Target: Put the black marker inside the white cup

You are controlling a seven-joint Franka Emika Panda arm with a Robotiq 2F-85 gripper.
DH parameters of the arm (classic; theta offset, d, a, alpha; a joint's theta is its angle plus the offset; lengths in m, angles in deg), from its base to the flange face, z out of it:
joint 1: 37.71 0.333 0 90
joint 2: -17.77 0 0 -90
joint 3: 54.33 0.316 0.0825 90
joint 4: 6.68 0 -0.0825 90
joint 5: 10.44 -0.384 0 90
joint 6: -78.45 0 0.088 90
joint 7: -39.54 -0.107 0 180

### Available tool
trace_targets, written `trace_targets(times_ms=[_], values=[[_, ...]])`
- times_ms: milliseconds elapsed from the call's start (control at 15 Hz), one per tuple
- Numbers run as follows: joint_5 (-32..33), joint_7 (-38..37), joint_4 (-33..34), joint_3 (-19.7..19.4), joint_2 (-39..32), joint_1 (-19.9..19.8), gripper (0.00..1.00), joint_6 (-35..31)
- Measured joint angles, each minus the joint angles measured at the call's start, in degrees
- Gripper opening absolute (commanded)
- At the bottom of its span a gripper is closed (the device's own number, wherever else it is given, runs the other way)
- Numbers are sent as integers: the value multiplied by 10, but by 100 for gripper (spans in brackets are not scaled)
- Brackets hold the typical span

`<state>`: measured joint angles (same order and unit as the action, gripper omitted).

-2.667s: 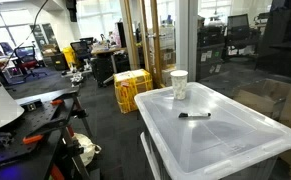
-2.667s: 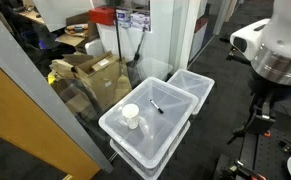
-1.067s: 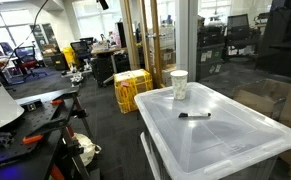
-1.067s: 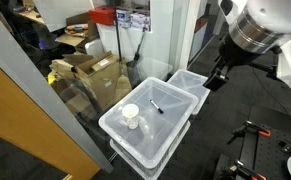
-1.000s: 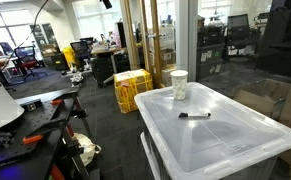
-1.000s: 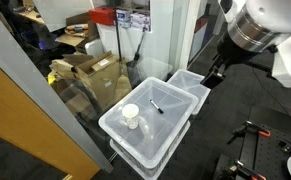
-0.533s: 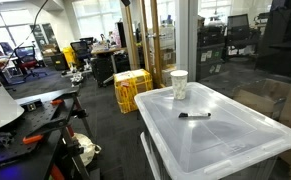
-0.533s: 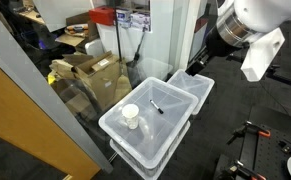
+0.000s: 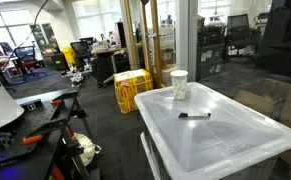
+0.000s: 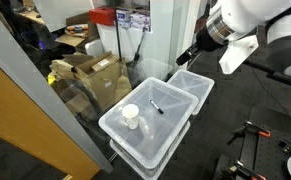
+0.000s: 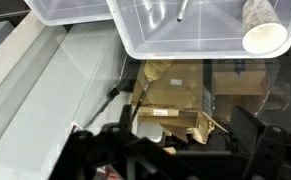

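The white cup [image 9: 178,84] stands upright near a corner of a translucent bin lid [image 9: 225,135], seen in both exterior views. The black marker [image 9: 194,115] lies flat on the lid a short way from the cup. From the other side, the cup [image 10: 131,116] and marker [image 10: 157,106] rest on the lid [image 10: 170,130]. My gripper [image 10: 185,57] hangs high above and beside the bins, far from both. The wrist view shows the marker [image 11: 182,9] and cup [image 11: 262,28] far off at the top, and my gripper [image 11: 185,130] stands open, holding nothing.
A second clear bin [image 10: 192,86] sits behind the one with the lid. Cardboard boxes [image 10: 93,75] stand behind a glass partition [image 10: 170,35]. A yellow crate [image 9: 132,88] is on the floor. Office chairs and desks fill the background.
The arm has swung across the exterior view toward the bins, bringing the gripper closer above them. Cup and marker have not moved. The jaws stay open.
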<state>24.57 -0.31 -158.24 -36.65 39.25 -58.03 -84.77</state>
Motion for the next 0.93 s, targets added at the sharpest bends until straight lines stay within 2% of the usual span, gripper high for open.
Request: trace_targets(times_ms=[200,467,667,933], values=[[57,-46,21,24,-36,-48,100,-30],[135,-114,60,60,-90,-95,100,-37],[192,-164,91,74,-135,-112,100,-37],[250,-212,132,76,-203,-115,100,-37]])
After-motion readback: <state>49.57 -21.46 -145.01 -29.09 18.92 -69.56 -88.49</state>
